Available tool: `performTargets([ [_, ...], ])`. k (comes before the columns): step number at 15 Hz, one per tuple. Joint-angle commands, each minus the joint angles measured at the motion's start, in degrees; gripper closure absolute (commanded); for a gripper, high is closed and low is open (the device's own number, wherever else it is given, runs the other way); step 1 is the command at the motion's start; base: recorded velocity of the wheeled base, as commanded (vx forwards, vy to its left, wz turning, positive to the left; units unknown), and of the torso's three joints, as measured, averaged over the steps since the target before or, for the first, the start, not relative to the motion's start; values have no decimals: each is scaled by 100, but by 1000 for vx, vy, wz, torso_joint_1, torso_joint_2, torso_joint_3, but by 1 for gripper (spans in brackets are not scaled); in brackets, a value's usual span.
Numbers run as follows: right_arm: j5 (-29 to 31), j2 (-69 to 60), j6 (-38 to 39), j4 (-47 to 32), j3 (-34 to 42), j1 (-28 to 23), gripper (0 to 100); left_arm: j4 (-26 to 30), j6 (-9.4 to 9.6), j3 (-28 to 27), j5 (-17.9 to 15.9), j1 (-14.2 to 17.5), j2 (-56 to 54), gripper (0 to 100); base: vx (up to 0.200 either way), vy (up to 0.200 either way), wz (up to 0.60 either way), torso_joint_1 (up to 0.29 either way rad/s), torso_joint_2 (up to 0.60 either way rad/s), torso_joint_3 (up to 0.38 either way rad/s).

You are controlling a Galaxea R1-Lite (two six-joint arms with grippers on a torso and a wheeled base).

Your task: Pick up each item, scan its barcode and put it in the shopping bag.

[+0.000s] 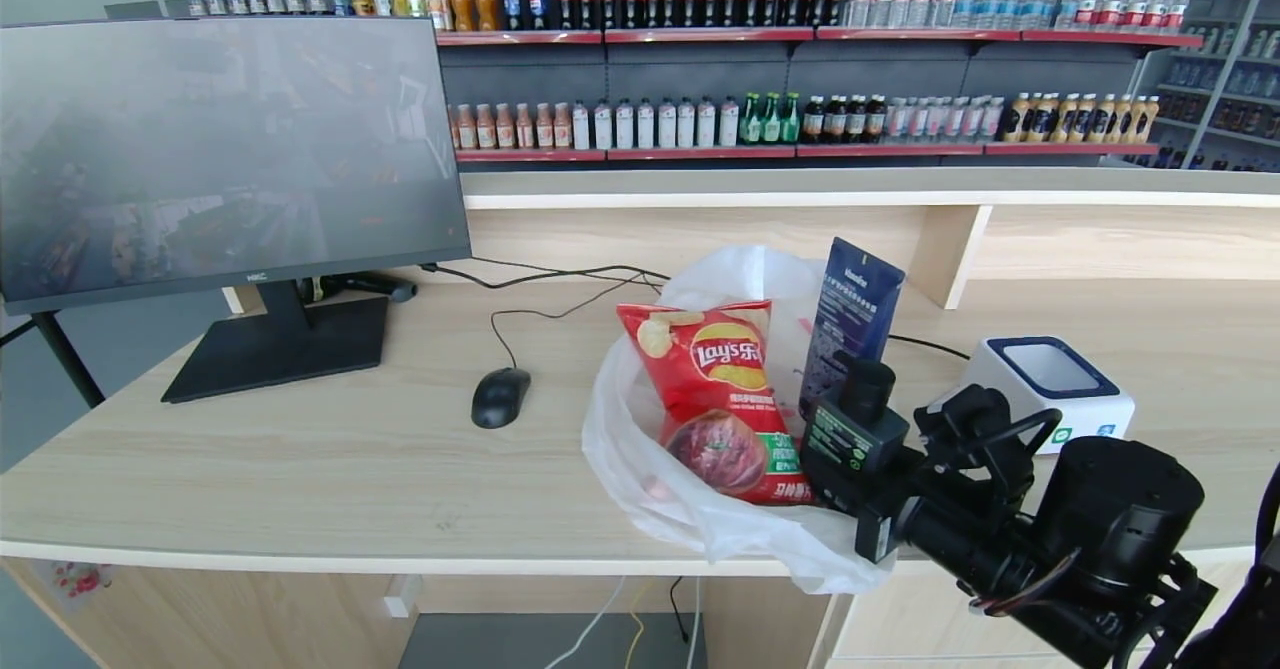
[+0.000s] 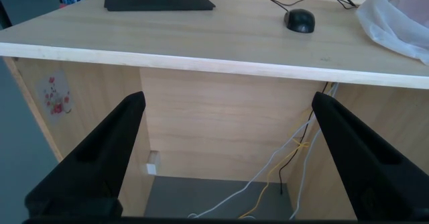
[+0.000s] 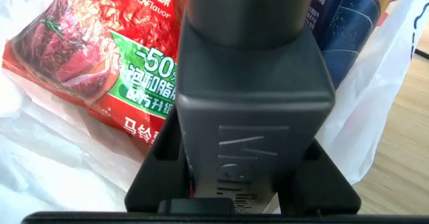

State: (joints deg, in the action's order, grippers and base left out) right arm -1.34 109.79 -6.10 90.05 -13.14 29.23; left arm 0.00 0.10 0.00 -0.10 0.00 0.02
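Worktop [image 1: 300, 469]: 1, pale wood, spans the head view.
Monitor [image 1: 230, 149]: 1, dark screen, upper left of frame.
Shopping bag [image 1: 640, 469]: 1, white plastic, mouth open, centre of frame near the worktop's front edge.
Items inside the bag: 2. The red chips bag [image 1: 720, 379] leans at centre. The blue pouch [image 1: 852, 309] stands just right of it and rises above the bag's rim.
Scanner [image 1: 1050, 389]: 1, white box with a dark window, right of the bag.
Dark bottle [image 1: 850, 439]: 1, round cap up, right of centre over the bag's right side, close to the chips bag and pouch.
Mouse [image 1: 500, 396]: 1, black, left of the bag.
Right claw [image 3: 241, 177]: closed on the dark bottle's lower body.
Left claw [image 2: 228, 106]: fingers spread wide, holding nothing, in front of the worktop's front edge and facing its wooden panel.
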Motion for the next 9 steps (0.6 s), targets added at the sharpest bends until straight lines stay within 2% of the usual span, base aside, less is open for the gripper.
performTargets([
  [1,-15,43,3,-5,31,47,100,0,-1,0,1,0,-2,0,0,0,0,0,0,0],
  [3,-15,43,21,-5,31,47,100,0,8,0,1,0,-2,0,0,0,0,0,0,0],
  [4,-15,43,38,-5,31,56,0,0,8,0,1,0,-2,0,0,0,0,0,0,0],
  [9,-15,-28,188,-5,5,65,0,0,8,0,1,0,-2,0,0,0,0,0,0,0],
])
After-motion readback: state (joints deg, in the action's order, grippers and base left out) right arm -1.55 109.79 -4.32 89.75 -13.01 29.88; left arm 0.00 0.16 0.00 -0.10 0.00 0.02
